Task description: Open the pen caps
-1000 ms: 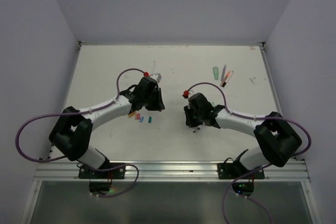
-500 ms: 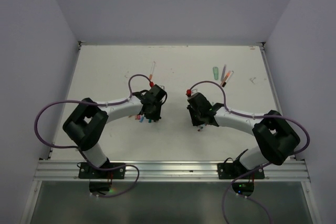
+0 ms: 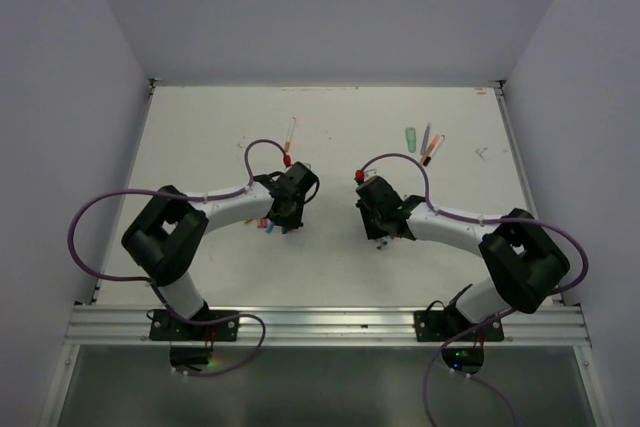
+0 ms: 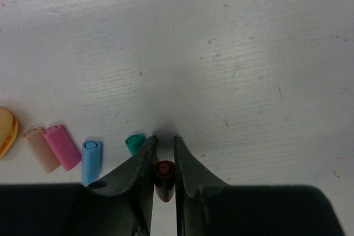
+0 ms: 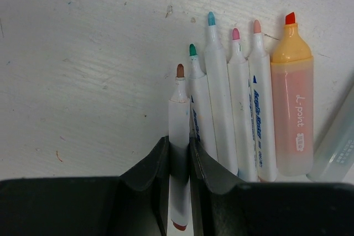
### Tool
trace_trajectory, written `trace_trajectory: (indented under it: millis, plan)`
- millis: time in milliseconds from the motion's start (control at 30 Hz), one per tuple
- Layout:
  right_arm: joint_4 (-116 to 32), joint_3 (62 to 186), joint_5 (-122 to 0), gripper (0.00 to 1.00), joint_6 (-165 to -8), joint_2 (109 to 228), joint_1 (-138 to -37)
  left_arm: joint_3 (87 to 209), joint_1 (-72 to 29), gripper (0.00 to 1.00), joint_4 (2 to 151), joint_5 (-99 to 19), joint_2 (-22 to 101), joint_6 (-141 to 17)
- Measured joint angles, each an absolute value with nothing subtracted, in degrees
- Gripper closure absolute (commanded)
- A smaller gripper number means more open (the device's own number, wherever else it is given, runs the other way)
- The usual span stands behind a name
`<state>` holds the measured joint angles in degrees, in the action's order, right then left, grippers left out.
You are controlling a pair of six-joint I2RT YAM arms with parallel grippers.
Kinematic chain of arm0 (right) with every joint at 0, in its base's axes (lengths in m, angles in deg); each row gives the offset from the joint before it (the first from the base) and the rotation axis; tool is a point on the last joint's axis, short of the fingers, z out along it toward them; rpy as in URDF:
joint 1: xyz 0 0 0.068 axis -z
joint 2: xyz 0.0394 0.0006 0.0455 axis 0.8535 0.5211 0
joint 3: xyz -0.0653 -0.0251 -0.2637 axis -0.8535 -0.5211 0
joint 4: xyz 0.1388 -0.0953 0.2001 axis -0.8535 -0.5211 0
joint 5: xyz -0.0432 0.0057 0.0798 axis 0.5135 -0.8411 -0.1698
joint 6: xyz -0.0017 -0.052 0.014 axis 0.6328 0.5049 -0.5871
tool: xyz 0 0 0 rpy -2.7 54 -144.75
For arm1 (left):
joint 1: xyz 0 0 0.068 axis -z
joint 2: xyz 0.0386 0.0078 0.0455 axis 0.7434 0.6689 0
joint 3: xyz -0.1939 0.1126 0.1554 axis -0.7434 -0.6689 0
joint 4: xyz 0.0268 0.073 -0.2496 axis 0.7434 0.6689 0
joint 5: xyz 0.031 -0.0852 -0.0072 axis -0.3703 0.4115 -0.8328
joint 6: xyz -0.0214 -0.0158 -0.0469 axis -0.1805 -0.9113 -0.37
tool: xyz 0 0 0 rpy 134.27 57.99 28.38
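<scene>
Right now your left pincer [image 4: 164, 146] is narrowed onto a short dark brown plastic cap [image 4: 164, 174], clamped between its fingers. Just left of the fingertips a teal cap [image 4: 134, 143], a blue cap [image 4: 91, 160], a pink cap [image 4: 62, 146] and a peach cap [image 4: 40, 149] lie in a row on the scuffed white table [image 4: 232, 53], so this is likely the drop spot. Your right pincer [image 5: 178, 143] grips a slim white-barrelled marker [image 5: 179, 114] low on its barrel, with the bare brown tip pointing away. Immediately to its right, four uncapped white markers [image 5: 221, 109] and a thick orange highlighter [image 5: 291, 114] lie side by side. Held parallel to them, the marker looks set to join that row.
</scene>
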<state>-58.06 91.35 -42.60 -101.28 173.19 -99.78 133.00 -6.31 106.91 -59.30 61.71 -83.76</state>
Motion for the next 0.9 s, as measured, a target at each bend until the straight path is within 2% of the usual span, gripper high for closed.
trace_trajectory:
  millis: [133,267,567,667,800,900]
  plan:
    - [-57.91,91.39,-42.71,0.77,-101.28,173.19,-99.78,133.0,-6.31,0.73,107.34,-60.3,61.71,-83.72]
    - [-57.74,91.39,-43.1,0.62,-101.35,173.1,-99.78,133.09,-6.31,0.69,107.89,-60.74,61.71,-83.74]
    - [-58.06,92.6,-44.11,0.42,-101.28,168.88,-99.78,135.21,-6.24,0.6,110.16,-60.91,60.62,-83.74]
    - [-58.15,93.78,-44.09,0.35,-101.26,165.8,-99.78,138.24,-6.24,0.52,111.02,-60.96,59.05,-83.63]
    - [-58.17,95.46,-43.32,0.24,-101.26,161.58,-99.78,142.66,-6.39,0.27,110.82,-61.72,57.12,-82.58]
    - [-58.13,96.44,-41.64,0.14,-101.37,159.44,-99.76,145.19,-7.11,0.2,110.4,-61.92,56.82,-81.66]
